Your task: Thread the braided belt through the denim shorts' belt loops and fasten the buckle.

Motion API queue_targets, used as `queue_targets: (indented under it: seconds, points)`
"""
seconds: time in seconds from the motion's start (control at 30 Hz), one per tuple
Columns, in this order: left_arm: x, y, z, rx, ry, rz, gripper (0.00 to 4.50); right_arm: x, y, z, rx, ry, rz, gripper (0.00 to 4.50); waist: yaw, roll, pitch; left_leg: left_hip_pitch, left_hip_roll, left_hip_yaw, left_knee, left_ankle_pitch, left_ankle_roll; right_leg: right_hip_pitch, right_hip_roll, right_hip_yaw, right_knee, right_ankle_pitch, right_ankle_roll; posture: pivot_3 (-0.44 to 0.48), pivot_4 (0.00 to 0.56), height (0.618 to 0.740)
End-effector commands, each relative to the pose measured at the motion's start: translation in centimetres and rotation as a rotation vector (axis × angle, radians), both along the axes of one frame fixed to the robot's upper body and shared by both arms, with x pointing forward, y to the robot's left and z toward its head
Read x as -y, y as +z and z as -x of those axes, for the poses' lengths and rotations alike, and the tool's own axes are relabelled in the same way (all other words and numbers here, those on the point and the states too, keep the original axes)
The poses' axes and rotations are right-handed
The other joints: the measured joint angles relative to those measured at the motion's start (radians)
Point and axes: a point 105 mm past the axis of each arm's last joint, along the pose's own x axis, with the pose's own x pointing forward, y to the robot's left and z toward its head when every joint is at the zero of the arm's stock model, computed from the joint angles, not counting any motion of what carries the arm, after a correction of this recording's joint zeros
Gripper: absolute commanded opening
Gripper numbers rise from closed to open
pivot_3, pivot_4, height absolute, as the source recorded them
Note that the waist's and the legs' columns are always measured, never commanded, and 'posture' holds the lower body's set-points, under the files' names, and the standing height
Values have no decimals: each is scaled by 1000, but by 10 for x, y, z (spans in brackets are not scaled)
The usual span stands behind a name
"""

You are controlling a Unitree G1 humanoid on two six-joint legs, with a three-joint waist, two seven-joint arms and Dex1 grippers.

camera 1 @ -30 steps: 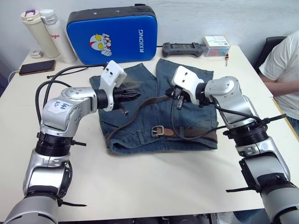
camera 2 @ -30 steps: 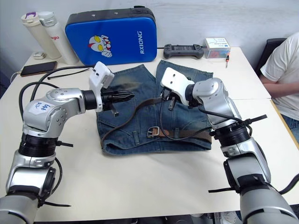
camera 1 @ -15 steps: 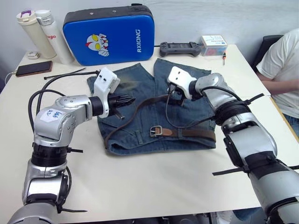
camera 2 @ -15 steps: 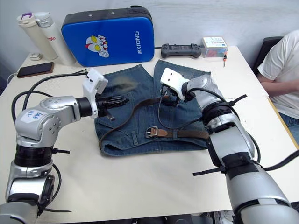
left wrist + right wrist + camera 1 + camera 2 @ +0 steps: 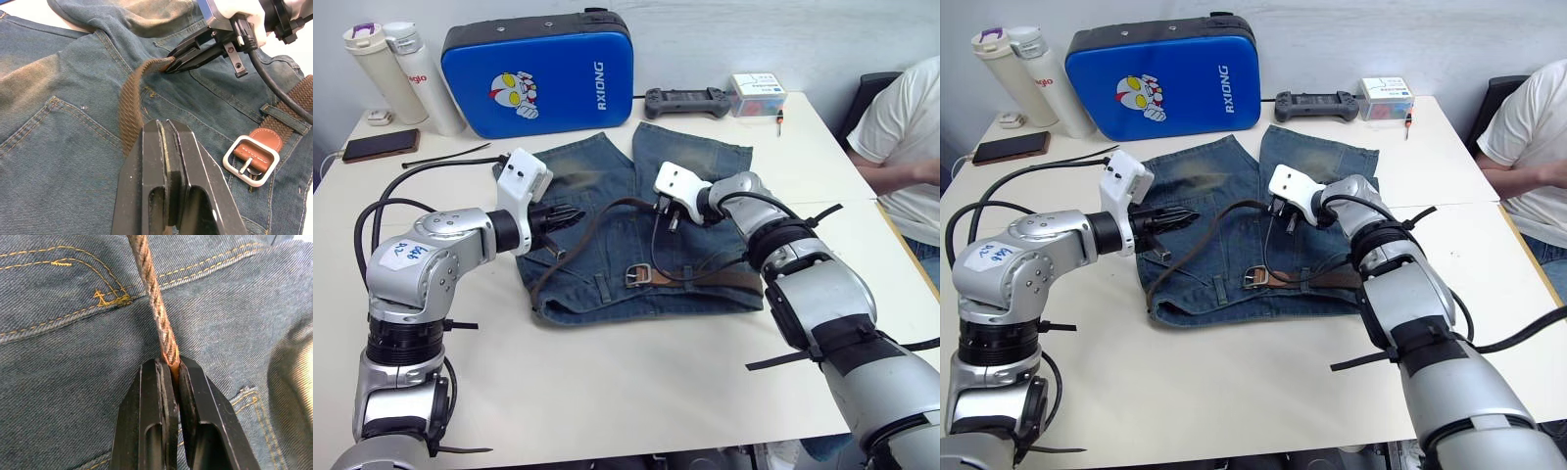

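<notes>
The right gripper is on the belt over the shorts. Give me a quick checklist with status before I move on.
1. Right gripper shut on the braided belt: ok.
2. Left gripper shut on the belt: not ok.
3. Belt span at the right gripper lifted off the denim shorts: ok.
4. Buckle lying flat on the waistband, prong visible: ok.
5. Belt through a belt loop beside the buckle: ok.
6. Buckle fastened: not ok.

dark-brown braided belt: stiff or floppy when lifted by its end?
Likely floppy: the dark-brown braided belt bends in a curve from the right hand down to the waistband. The silver metal buckle end probably hangs heavier.
</notes>
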Motion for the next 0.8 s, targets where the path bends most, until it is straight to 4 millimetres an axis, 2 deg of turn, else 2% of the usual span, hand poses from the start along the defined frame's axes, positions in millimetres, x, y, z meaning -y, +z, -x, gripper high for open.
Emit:
queue_targets:
  seconds: [0.03, 0.13, 0.23, 0.27, 0.33, 0.4, 0.47, 0.5, 0.57, 0.63, 0.7, 0.8]
  points:
    - [10, 24, 5, 47, -59, 76, 0, 1, 57, -2, 102, 43, -92, 52, 1, 0, 0, 0, 0, 0, 0, 0, 0, 0, 0, 0, 0, 0, 0, 0, 150, 740]
    - [17, 36, 4, 30, -74, 188, 0, 7, 72, 5, 92, 64, -107, 52, 6, 1, 1, -1, 0, 0, 1, 0, 0, 0, 0, 0, 0, 0, 0, 0, 150, 740]
    - [24, 47, 0, -57, -53, 386, 902, 9, 78, 16, 97, 56, -120, 0, 21, 0, 0, -1, 0, -1, 1, 0, 0, 0, 0, -1, 0, 0, 0, 0, 150, 740]
    - [29, 49, 1, -115, -64, 453, 1434, 9, 79, 22, 104, 46, -126, 0, 20, 0, 0, 0, 0, -1, 2, 0, 0, 1, 0, -1, 1, 0, 0, 0, 150, 740]
    - [38, 50, 6, -203, -98, 542, 2174, 7, 78, 31, 109, 31, -131, 0, 25, 0, 0, -1, 0, -1, 2, -1, 0, 1, 0, -1, 2, 0, 0, 0, 150, 740]
    - [49, 50, 10, -272, -152, 642, 3096, 5, 75, 40, 115, 18, -124, 0, 28, 0, 0, -1, 0, 0, 3, -1, 0, 0, 0, -1, 2, 0, 0, 0, 150, 740]
    - [59, 43, 9, -338, -148, 726, 3749, -1, 74, 49, 120, 20, -134, 0, 28, 0, 0, -1, 0, -1, 5, -1, 0, 0, 0, -1, 2, 0, 0, 0, 150, 740]
    - [62, 39, 6, -371, -122, 775, 4288, -5, 76, 54, 127, 25, -141, 0, 28, 0, 0, -1, 0, 0, 6, -1, 0, 0, 0, -1, 2, 0, 0, 0, 150, 740]
    - [67, 35, 4, -422, -90, 852, 4432, -8, 77, 60, 140, 28, -144, 0, 28, 0, 1, -1, 0, 0, 7, -1, 0, 0, 0, -1, 3, 0, 0, 0, 150, 740]
    - [82, 36, 10, -484, -128, 950, 4432, -9, 78, 64, 164, 24, -126, 0, 27, 0, 1, -2, 1, 0, 7, -1, 0, 0, 0, -1, 3, 0, 0, 0, 150, 740]
    - [93, 34, 20, -519, -179, 954, 4432, -10, 79, 67, 167, 25, -126, 0, 28, -1, 1, -1, 1, 0, 8, -2, -1, 1, 1, -1, 3, 0, 0, 0, 150, 740]
    - [94, 24, 31, -590, -125, 965, 4432, -12, 80, 71, 178, 39, -120, 0, 31, -1, 1, -1, 1, 0, 9, -2, -1, 1, 1, -1, 3, 0, 0, 0, 150, 740]
